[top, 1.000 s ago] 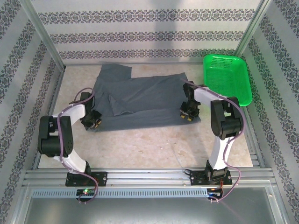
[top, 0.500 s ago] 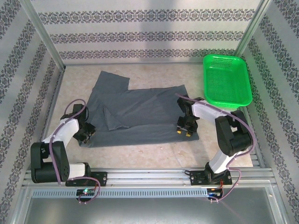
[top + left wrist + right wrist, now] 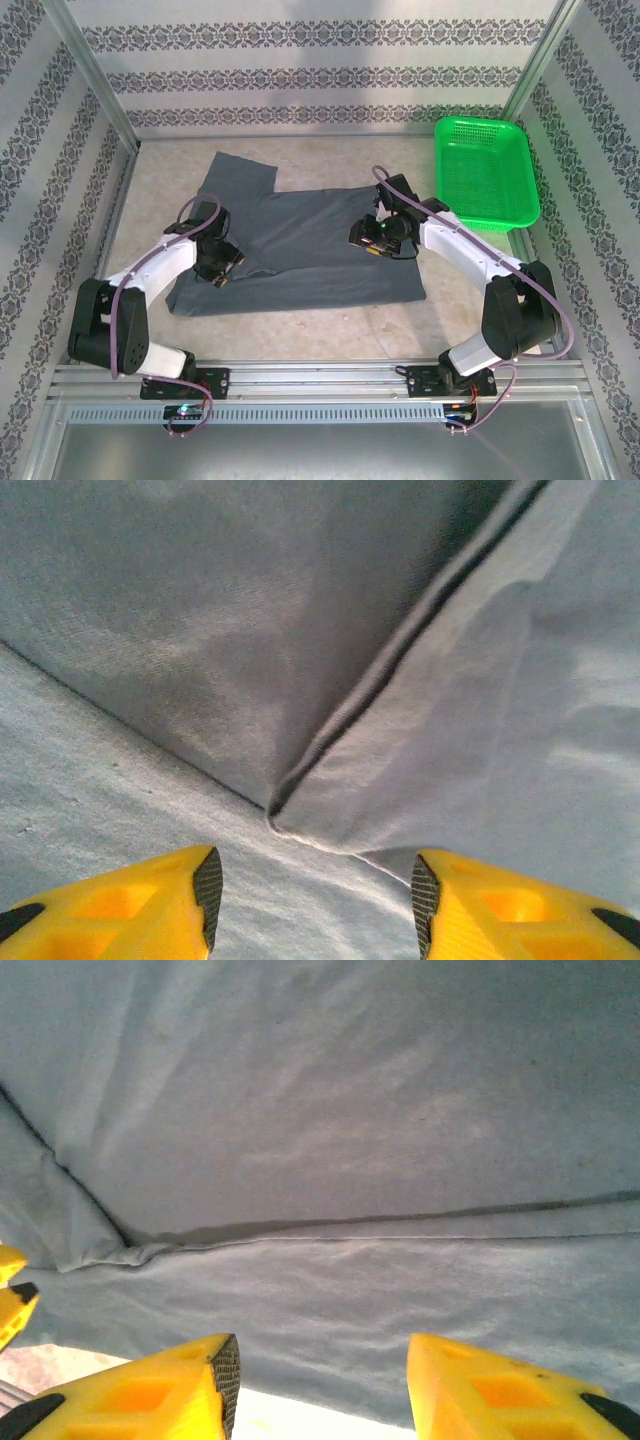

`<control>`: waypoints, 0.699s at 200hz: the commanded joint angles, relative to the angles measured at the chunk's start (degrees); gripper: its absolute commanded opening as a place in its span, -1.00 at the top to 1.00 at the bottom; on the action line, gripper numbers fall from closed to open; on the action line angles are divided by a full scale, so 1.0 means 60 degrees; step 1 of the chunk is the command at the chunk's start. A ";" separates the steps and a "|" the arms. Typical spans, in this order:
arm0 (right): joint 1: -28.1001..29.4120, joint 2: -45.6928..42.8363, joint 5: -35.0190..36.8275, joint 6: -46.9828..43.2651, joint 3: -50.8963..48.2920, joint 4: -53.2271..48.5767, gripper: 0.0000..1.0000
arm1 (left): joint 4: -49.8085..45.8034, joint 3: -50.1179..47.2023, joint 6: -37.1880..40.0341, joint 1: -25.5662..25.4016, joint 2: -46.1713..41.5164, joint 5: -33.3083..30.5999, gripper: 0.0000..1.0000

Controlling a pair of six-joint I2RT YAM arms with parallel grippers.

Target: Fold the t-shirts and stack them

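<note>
Judging progress as early to middle: the t-shirt (image 3: 310, 250) lies flat on the table (image 3: 300, 335) beneath both grippers, partly doubled over but not yet a compact packet. From above, a folded flap (image 3: 450, 740) is turned across the body just beside the left gripper (image 3: 222, 272), its edge a diagonal crease. One sleeve (image 3: 240, 168) sticks out flat well beyond that gripper on its far side, not folded in. Right gripper (image 3: 372, 243) hangs over the other half of the cloth. Neither holds anything. Left wrist view: yellow fingers (image 3: 150, 905) spread apart, bare fabric in the gap, the flap's corner just ahead of the tips. Right wrist view: fingers (image 3: 500, 1390) likewise spread, a straight hem line (image 3: 400, 1222) crossing ahead of them, a sliver of pale table below the tips. Left to do, by my reckoning: sleeve brought in, more folds to shrink the outline, then stacking. I make out one shirt, so no pile started. Green basket (image 3: 487, 170) sits well off to the right gripper's outer side, no cloth in it. Cloth: soft thin knit, matte slate-grey, no print, fine grain close up, shallow ripples, limp layered edges casting thin dark shadows. Fingers: hard yellow plastic with triangular cut-outs, black ribbed pads. Basket: bright green plastic mesh, rectangular, rounded corners, flared rim. Table: pale, mottled, stone-like, smooth.
</note>
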 commanded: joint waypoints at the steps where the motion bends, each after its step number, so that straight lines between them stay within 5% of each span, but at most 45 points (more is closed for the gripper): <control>1: 0.0081 0.0079 -0.0302 0.0206 0.0262 0.0214 0.03 | -0.0508 0.0352 -0.0108 -0.0122 0.0265 -0.0448 -0.09; 38: 0.0026 -0.0084 -0.0213 0.0265 -0.0043 0.0180 0.03 | 0.0520 0.0051 0.0005 -0.0191 0.0719 -0.0223 0.03; 90: -0.0161 -0.0111 -0.0127 0.0381 -0.0193 0.0036 0.08 | 0.1045 0.0160 -0.0143 -0.0369 0.1224 0.0071 0.50; 126: -0.0230 -0.0099 -0.0078 0.0440 -0.0165 0.0007 0.11 | 0.1012 0.0481 -0.0041 -0.0373 0.1166 -0.0097 1.00; 140: -0.0269 -0.0100 -0.0071 0.0440 -0.0164 0.0023 0.11 | 0.1052 0.0615 0.0033 -0.0387 0.1117 -0.0182 1.00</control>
